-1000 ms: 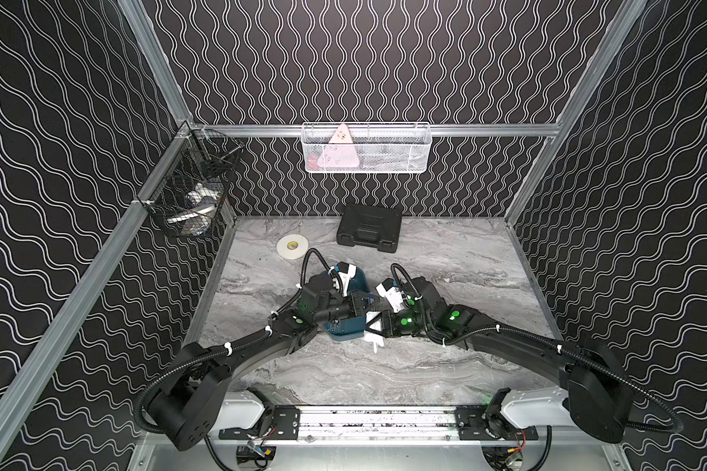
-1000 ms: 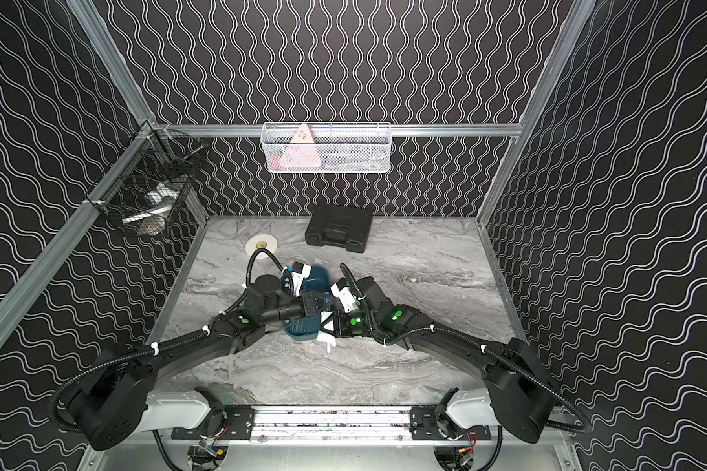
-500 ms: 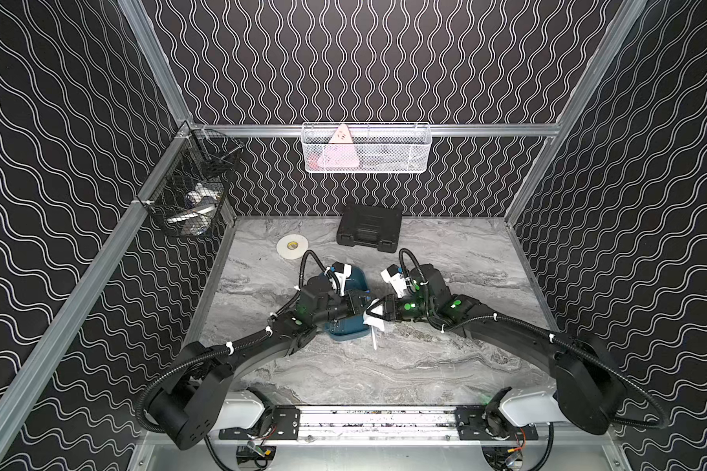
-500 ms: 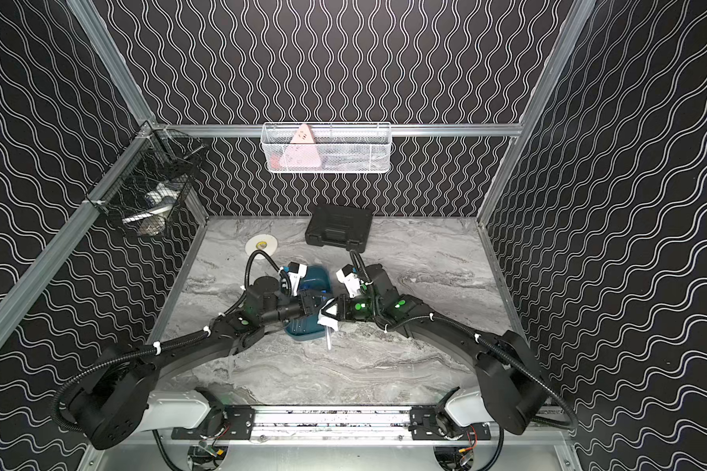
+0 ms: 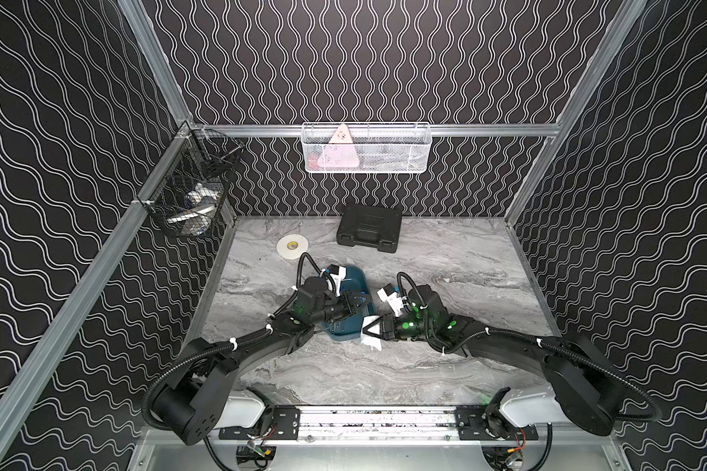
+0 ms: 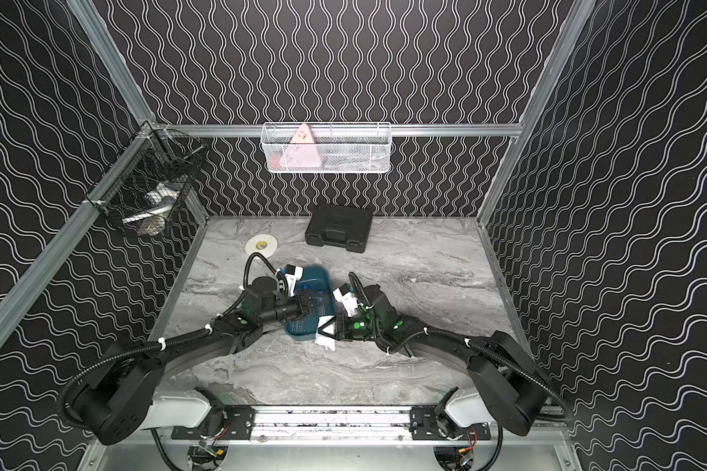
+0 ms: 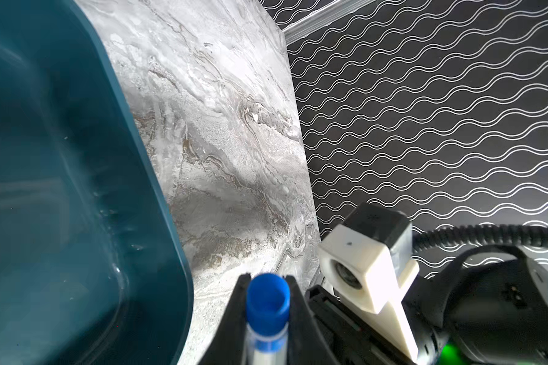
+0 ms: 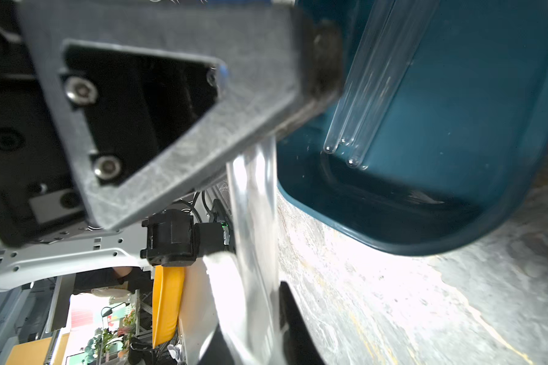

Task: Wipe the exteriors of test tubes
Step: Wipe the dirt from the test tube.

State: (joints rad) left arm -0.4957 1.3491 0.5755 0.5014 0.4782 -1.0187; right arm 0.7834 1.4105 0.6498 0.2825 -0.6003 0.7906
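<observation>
My left gripper hangs over the teal tray, shut on a clear test tube just below its blue cap. That tube runs from the left gripper's finger down between my right gripper's jaws. My right gripper is at the tray's near right corner, partly open around crumpled white tissue that wraps the tube's lower part. In the right wrist view the tissue lies beside the tube. Three more test tubes lie side by side inside the tray.
A black case and a white tape roll lie at the back of the marble table. A white wire basket hangs on the back wall and a black mesh basket on the left wall.
The right wrist swung toward the back half a second ago and has come forward again, the tissue staying on the tube. The left arm has moved a little.
</observation>
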